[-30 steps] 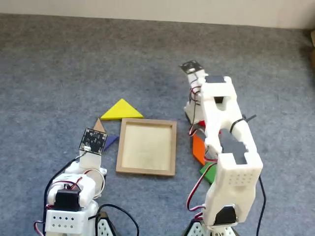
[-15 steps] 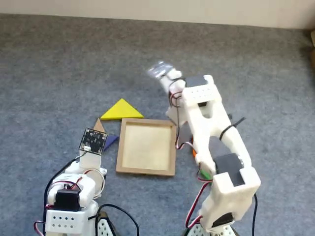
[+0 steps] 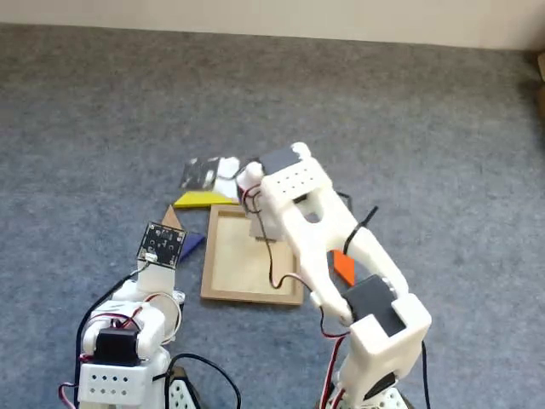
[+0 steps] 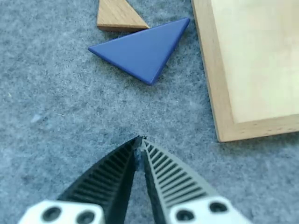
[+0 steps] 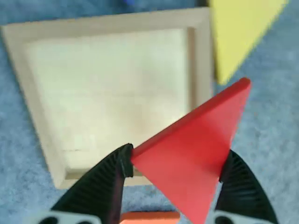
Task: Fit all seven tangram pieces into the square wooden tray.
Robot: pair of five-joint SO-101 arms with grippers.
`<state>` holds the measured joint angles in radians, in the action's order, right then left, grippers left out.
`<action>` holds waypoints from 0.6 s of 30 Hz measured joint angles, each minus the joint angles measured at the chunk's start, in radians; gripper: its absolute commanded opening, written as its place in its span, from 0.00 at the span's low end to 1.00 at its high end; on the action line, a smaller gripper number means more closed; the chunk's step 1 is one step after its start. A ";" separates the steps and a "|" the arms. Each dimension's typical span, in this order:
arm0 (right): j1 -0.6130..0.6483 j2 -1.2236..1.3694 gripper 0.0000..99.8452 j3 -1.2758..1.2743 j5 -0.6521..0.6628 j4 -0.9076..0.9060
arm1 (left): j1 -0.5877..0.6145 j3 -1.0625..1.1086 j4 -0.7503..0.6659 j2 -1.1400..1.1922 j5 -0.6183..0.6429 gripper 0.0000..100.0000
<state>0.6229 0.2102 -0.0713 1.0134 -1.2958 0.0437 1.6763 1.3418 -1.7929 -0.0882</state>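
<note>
Right arm (image 3: 324, 234): stretched diagonally across the square wooden tray (image 3: 251, 296).
Right gripper (image 5: 176, 158): fingers pinch the flat red triangle (image 5: 196, 140) over the tray's corner.
Left gripper (image 4: 141, 145): fingers pressed together, low over the grey carpet (image 4: 56, 116).

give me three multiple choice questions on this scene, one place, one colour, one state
1. Where is the blue triangle? A on the carpet beside the tray; B inside the tray; C in a gripper.
2. What colour is the piece in the right gripper? A green; B red; C yellow.
3. The left gripper is: A wide open; B shut on a piece; C shut, holding nothing.
Answers: 1 A, it lies outside the tray's rim; 2 B, the piece is red; 3 C, its jaws meet on nothing.
</note>
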 measured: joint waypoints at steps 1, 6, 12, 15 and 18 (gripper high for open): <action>0.012 0.002 0.21 -0.021 0.023 0.000 | 0.000 0.000 0.000 0.000 0.000 0.00; 0.072 0.002 0.21 -0.081 0.083 0.000 | 0.000 0.000 0.000 0.000 0.000 0.00; 0.095 0.002 0.22 -0.084 0.087 0.026 | 0.000 0.000 0.000 0.000 0.000 0.00; 0.097 0.002 0.22 -0.100 0.087 0.078 | 0.000 0.000 0.000 0.000 0.000 0.00; 0.097 0.002 0.26 -0.103 0.087 0.101 | 0.000 0.000 0.000 0.000 0.000 0.00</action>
<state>0.7196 0.2117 -0.1741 1.1009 -1.1945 0.0437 1.6763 1.3418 -1.7929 -0.0882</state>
